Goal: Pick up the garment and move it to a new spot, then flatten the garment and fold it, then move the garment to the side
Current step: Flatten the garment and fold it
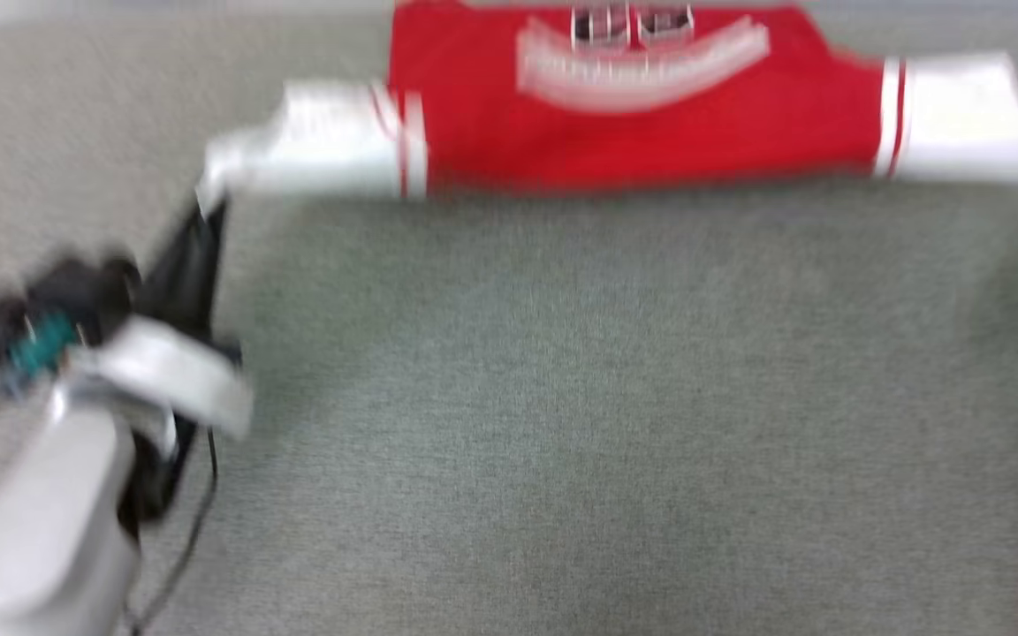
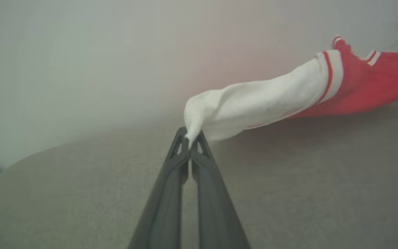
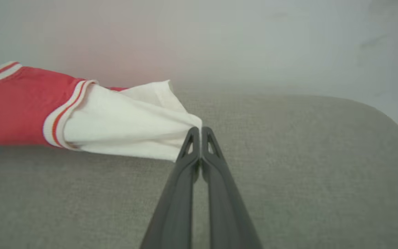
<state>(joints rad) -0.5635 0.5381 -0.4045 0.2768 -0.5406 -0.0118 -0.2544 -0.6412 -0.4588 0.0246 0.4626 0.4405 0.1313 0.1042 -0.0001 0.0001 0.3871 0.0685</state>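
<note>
On our left, the left gripper (image 2: pixel 189 136) has its two long dark fingers pressed together on the very tip of one white sleeve (image 2: pixel 254 100), which is drawn out taut and lifted a little off the surface. From there the garment (image 1: pixel 633 115), a red soft-fabric T-shirt with white short sleeves and a white arched chest print, stretches across the far part of the grey fabric-covered table (image 1: pixel 562 397), print side up. On the right, the right gripper (image 3: pixel 200 129) pinches the other white sleeve (image 3: pixel 126 121) in the same way.

We judge the pick-up done and the spreading under way. The folding and the move aside are left. The head view is blurred, so we cannot say whether the hem lies flat.

A pale wall (image 2: pixel 81 52) rises just behind the table. A thin dark cable (image 1: pixel 204 503) hangs by the left forearm and might snag.
</note>
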